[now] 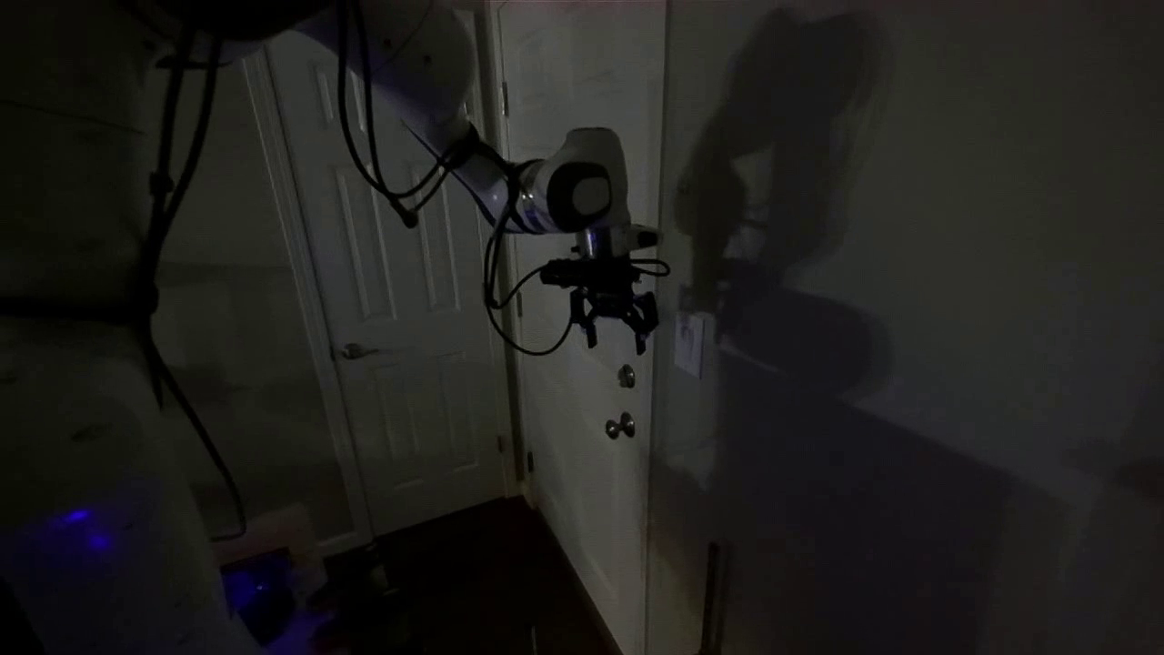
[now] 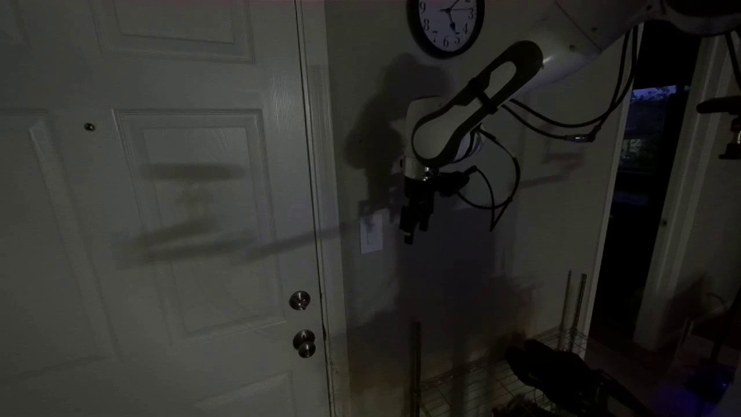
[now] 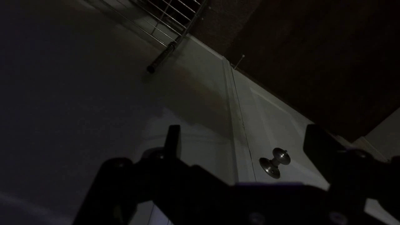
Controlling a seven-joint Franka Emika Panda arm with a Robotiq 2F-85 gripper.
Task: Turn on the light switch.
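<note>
Black two-fingered pincer spread, pointing down; near but apart from white rectangular light-switch plate on shadowed wall, near edge of white panelled door.

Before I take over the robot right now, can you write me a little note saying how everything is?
Fingers: open, pointing down, holding nothing.
Light switch: on the wall beside the door. Both exterior views show a gap between it and the fingers.
Done: probably no press yet, because it's dark here.
Left: bring the fingers to the switch and press it. It's too dim to tell which way it's set.
</note>
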